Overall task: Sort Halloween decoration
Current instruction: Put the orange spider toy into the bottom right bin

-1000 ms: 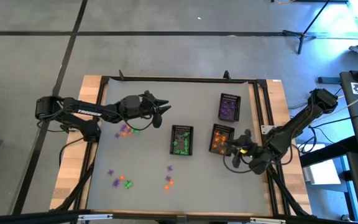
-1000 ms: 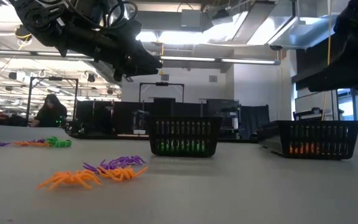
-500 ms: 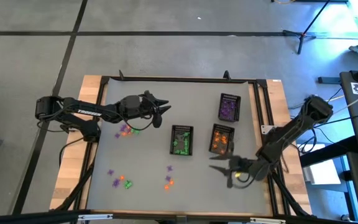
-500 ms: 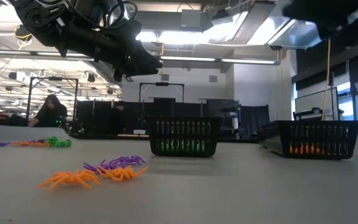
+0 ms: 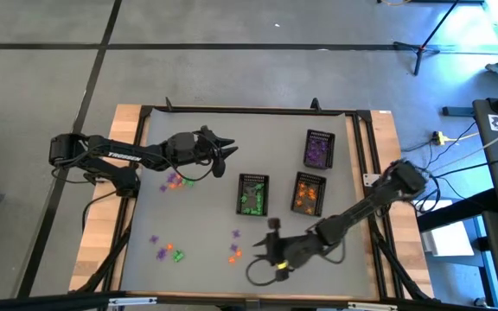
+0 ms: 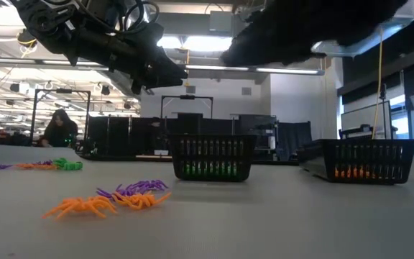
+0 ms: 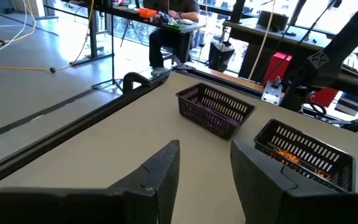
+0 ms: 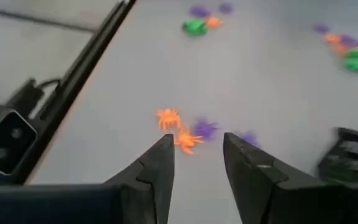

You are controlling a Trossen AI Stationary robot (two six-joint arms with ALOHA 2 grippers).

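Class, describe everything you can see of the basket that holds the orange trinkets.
The basket with orange trinkets is a black rectangular basket with slatted mesh walls, plastic by the look of it. It stands upright and open-topped on the grey table, just right of the basket with green trinkets and nearer than the basket with purple trinkets, apart from both. Orange pieces lie on its floor and show through the slats in the low view. No gripper touches it.
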